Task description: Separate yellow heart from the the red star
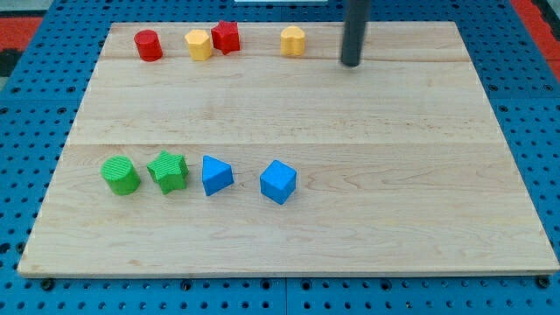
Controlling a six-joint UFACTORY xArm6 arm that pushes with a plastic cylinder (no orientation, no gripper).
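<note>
The arm carries no pincer, only a straight dark rod, so there is nothing to spread or pinch. The rod's tip [352, 64] rests on the wooden board [297, 114] near the view's top, touching no block. Nearest it, to the view's left, sits a yellow block [293, 40] whose shape is hard to make out. Further left, the red star [226, 37] stands touching or just beside the yellow hexagon [199, 45], which lies on the star's left. A red cylinder [148, 45] follows, apart. Well below, a row runs from the view's left: green cylinder [120, 175], green star [168, 171], blue triangular block [216, 175], blue cube [278, 182].
</note>
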